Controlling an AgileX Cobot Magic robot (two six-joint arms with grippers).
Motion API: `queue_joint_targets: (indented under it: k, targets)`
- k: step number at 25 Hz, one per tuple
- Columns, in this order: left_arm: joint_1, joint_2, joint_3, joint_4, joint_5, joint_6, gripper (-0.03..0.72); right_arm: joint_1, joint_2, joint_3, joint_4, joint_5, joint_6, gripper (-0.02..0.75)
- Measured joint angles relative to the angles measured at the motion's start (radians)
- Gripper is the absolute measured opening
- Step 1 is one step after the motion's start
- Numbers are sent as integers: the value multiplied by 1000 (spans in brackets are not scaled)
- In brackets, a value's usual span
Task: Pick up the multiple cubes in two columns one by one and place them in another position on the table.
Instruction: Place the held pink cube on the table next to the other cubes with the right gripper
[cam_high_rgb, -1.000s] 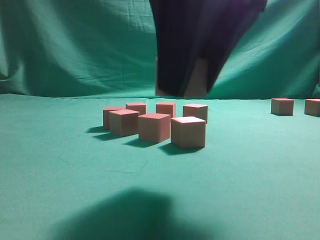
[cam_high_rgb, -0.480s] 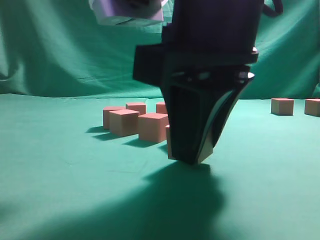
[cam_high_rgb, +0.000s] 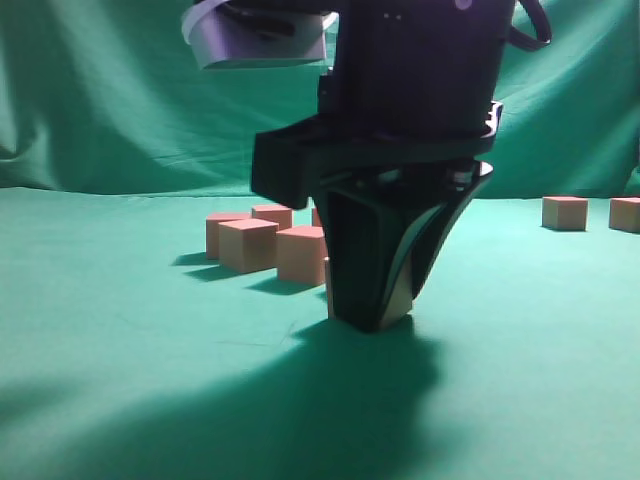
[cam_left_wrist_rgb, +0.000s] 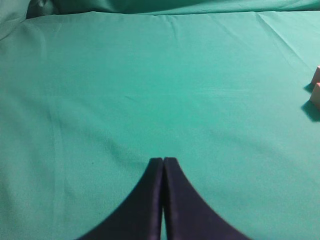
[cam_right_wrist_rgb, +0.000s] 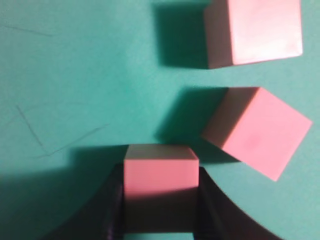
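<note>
Below, I read the right gripper (cam_high_rgb: 372, 318) as clamped on one cube (cam_right_wrist_rgb: 160, 172): in the right wrist view its two black fingers (cam_right_wrist_rgb: 112, 210) press the cube's opposite sides, jaws partly apart at the block's width, and in the exterior view the fingertips sit down at the table (cam_high_rgb: 120, 400), though I cannot tell whether the block rests on the cloth. That held cube is a sharp-edged solid with a salmon-pink top and paler tan sides. Just ahead of the right gripper, to its right in the wrist view, lies a second cube (cam_right_wrist_rgb: 257, 131), turned askew; beyond that sits a third cube (cam_right_wrist_rgb: 254, 31), squared up. Behind the gripper's left flank in the exterior view I see more cubes (cam_high_rgb: 248, 244) grouped close, and two distant cubes (cam_high_rgb: 565, 212) well off to its right. The table is matte teal cloth, faintly creased, darkened by the arm's broad shadow. My left gripper (cam_left_wrist_rgb: 163, 161) is pinched closed over bare cloth, its dark tapered tips meeting. Compared with a second ago, the right gripper has come down from high above the group to table level.
</note>
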Motion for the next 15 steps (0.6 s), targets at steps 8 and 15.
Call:
queue_joint_targets:
  k: [8,15]
  targets:
    - [0,0,0,0,0,0,0,0,3,0,-11,-5,25,263]
    - [0,0,0,0,0,0,0,0,4,0,-12,-5,35,263]
